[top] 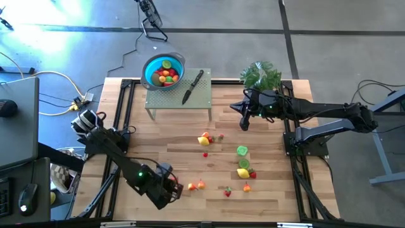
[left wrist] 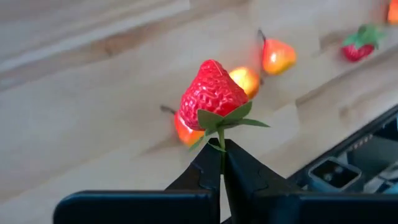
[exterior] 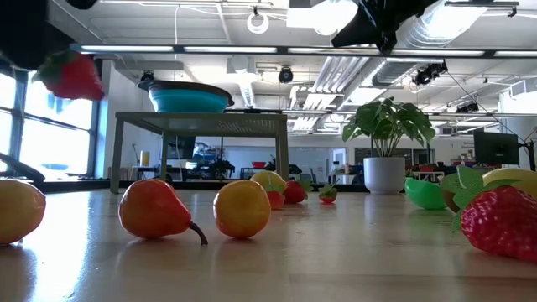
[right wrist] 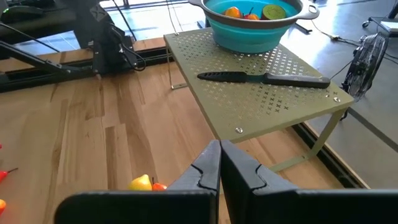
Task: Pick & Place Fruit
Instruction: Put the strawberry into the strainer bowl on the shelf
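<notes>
My left gripper (top: 174, 188) is near the table's near left corner, shut on a red toy strawberry (left wrist: 212, 93) that hangs clear above the wood in the low view (exterior: 74, 77). Loose fruit lies beneath and beside it: small orange and red pieces (top: 195, 185), a yellow-and-red cluster (top: 204, 139), a green half (top: 242, 151) and a lemon (top: 243, 171). My right gripper (top: 243, 124) waits shut and empty at the far right, raised over the table (right wrist: 219, 152). My left gripper pinches the strawberry's thin green stem (left wrist: 221, 140), just below its leaves, between the free ends of its two fingers. The fingers come slanting down from the near left. The berry is lifted clear of the table and sticks out beyond the fingertips, its pointed end away from them.
A blue bowl (top: 180, 63) holding several fruit pieces stands on a green perforated stand (top: 202, 98) at the far middle, with a black-handled knife (top: 193, 86) beside it. A potted plant (top: 261, 75) stands far right. Black frame rails (top: 120, 107) run along both sides.
</notes>
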Action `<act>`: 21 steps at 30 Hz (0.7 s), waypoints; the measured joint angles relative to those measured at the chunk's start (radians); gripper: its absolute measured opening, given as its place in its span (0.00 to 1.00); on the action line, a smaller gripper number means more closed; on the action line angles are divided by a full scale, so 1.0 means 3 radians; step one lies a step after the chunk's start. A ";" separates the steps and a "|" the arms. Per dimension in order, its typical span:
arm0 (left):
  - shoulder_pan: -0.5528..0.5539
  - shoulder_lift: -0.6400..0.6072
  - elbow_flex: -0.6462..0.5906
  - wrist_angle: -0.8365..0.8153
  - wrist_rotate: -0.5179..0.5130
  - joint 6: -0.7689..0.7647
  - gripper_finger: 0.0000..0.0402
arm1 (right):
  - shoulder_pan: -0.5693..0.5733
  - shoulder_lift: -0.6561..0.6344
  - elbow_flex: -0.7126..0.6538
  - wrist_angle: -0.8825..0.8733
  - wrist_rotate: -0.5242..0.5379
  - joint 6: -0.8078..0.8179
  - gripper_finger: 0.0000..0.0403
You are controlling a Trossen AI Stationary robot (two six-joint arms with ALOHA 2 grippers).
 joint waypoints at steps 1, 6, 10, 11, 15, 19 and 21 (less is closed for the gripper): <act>0.0030 -0.0019 -0.0001 -0.0005 0.0000 0.0035 0.00 | -0.0001 0.0000 0.0000 0.0000 0.0000 0.0000 0.01; 0.0264 -0.0040 -0.0001 0.0175 -0.0005 0.0371 0.00 | -0.0001 0.0000 0.0000 0.0001 0.0000 0.0000 0.01; 0.0495 -0.0040 -0.0001 0.0376 -0.0015 0.0679 0.00 | -0.0001 0.0000 0.0000 0.0001 0.0000 -0.0034 0.01; 0.0548 -0.0040 -0.0001 0.0429 -0.0024 0.0767 0.00 | -0.0001 0.0000 0.0000 0.0001 0.0000 -0.0068 0.01; 0.0750 -0.0040 -0.0001 0.0560 -0.0062 0.1102 0.00 | -0.0001 0.0000 0.0000 0.0000 -0.0002 -0.0166 0.01; 0.0940 -0.0074 -0.0001 0.0606 -0.0043 0.1362 0.00 | -0.0001 0.0000 0.0000 0.0001 -0.0001 -0.0174 0.01; 0.1034 -0.0098 -0.0004 0.0605 -0.0031 0.1498 0.00 | -0.0001 0.0000 0.0000 -0.0002 -0.0002 -0.0177 0.01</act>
